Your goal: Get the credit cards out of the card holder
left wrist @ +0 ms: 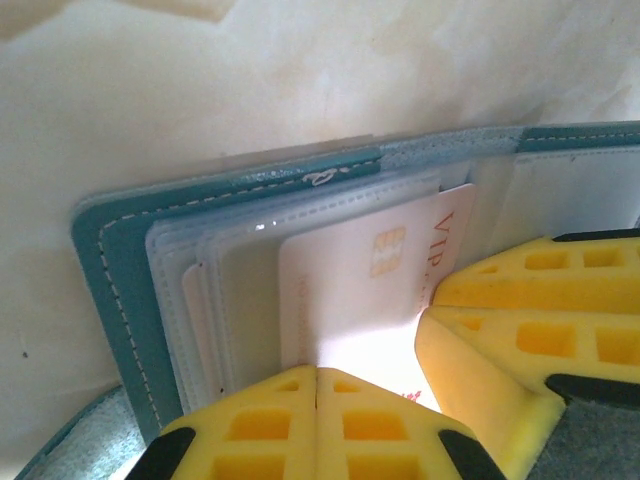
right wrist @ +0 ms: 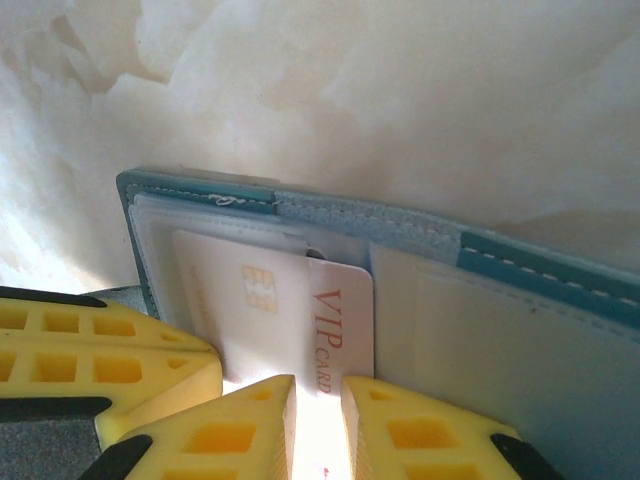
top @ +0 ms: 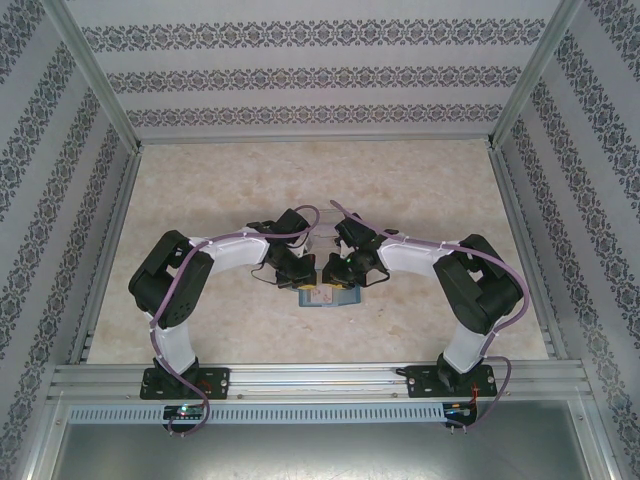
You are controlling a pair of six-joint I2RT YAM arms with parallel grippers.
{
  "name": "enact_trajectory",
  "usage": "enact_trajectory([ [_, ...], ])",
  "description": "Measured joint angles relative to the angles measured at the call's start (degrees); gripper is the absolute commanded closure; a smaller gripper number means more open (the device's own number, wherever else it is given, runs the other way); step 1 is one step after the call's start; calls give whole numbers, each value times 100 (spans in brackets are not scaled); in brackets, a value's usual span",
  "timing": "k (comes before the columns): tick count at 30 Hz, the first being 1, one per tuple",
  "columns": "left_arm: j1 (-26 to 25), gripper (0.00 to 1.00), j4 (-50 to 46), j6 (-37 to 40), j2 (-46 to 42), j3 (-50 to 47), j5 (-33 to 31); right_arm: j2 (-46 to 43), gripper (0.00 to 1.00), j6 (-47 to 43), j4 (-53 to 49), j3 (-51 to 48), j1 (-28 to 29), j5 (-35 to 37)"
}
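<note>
lying open on pale marbled table [top: 420, 190], card holder [top: 328, 297].

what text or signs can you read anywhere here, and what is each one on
"VIP" in red capitals: on the pale credit card sticking out of the open card holder, also seen from the left wrist.
"CARD" in smaller red letters beside "VIP": same card, legible from the right wrist, partly hidden by the fingers.
Gold chip contact pad: a sign, no lettering.
Small red marks at the card's lower edge: too blurred to read.
Top view: nothing legible.
</note>
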Motion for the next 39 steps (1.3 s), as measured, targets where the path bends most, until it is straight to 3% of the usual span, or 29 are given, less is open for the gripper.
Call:
enact_trajectory([
  [39, -33, 100, -153, 66, 55, 101, -118, -74, 78, -57, 94, -192, -138, -173],
])
